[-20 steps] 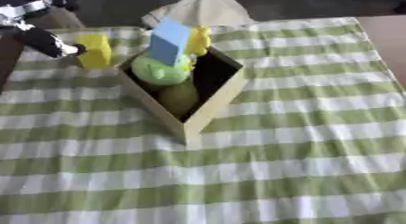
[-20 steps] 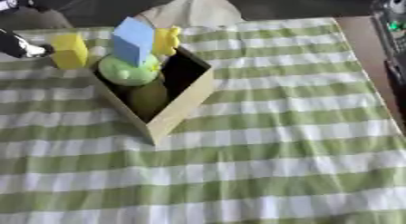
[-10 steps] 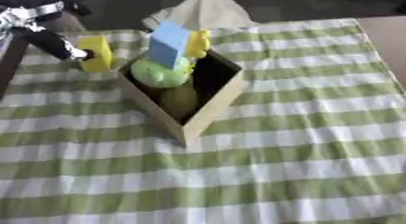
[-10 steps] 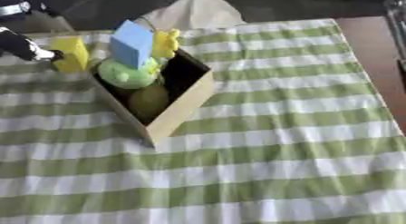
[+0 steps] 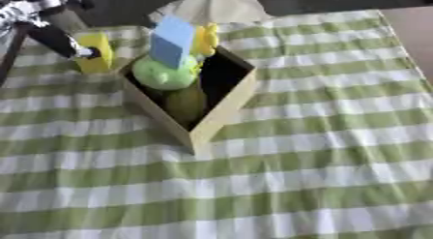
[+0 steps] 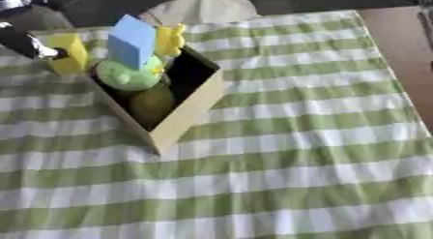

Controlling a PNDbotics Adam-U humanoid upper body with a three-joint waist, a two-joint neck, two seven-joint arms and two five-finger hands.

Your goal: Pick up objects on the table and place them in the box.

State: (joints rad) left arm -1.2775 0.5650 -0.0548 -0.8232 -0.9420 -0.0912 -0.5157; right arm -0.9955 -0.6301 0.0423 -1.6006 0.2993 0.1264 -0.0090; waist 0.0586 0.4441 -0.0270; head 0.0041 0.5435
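Note:
A tan cardboard box (image 5: 226,103) stands open on the checked cloth, left of centre. It holds a round green thing (image 5: 159,73), a light blue block (image 5: 172,42), a small yellow thing (image 5: 206,38) and a dull green thing (image 5: 186,103) lower down. A yellow block (image 5: 94,60) stands just left of the box near the cloth's far edge. My left hand (image 5: 61,39) reaches in from the upper left, a black finger laid across the block's face. The rest of that hand is cut off by the picture's edge. My right hand shows in neither view.
A green and white checked cloth (image 5: 321,151) covers the table. A beige crumpled thing (image 6: 203,6) lies behind the box at the far edge. Bare brown table (image 6: 397,30) shows at the upper right.
My left hand has crept a little closer onto the yellow block. Block and box sit about where they were.

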